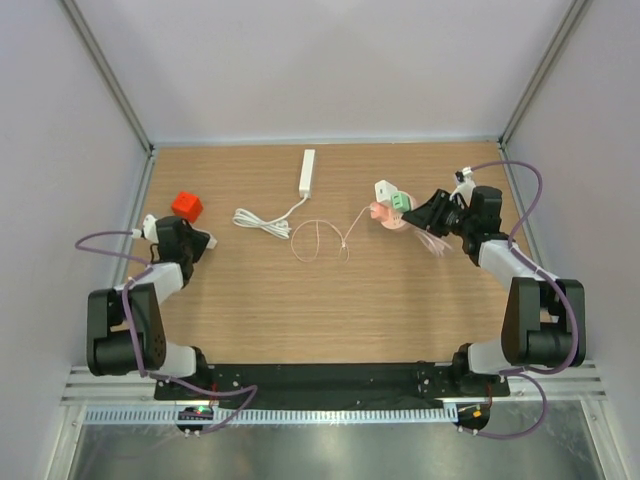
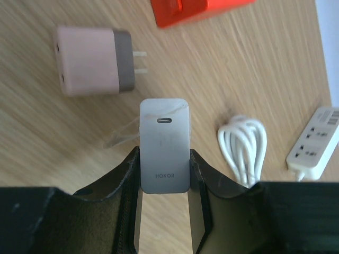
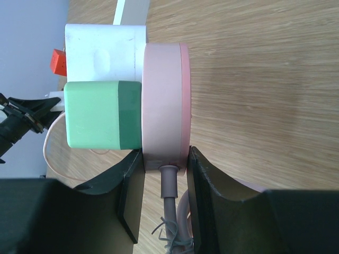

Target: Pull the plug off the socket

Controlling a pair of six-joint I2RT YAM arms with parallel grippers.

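A round pink socket (image 3: 163,100) is held in the air above the wooden table, with a green plug (image 3: 98,115) and a white plug (image 3: 103,50) stuck into its face. My right gripper (image 3: 164,165) is shut on the socket's rim, where its pink cord leaves. In the top view the socket (image 1: 383,213) is right of centre, at my right gripper (image 1: 418,214). My left gripper (image 2: 164,170) is shut on a grey HONOR charger (image 2: 164,140), far left in the top view (image 1: 203,241).
A pink charger with bare prongs (image 2: 90,61) lies ahead of the left gripper, and a red block (image 1: 187,206) lies beyond it. A white power strip (image 1: 307,172) with a coiled white cord (image 1: 262,222) lies at centre back. A thin looped cable (image 1: 320,240) runs to the socket.
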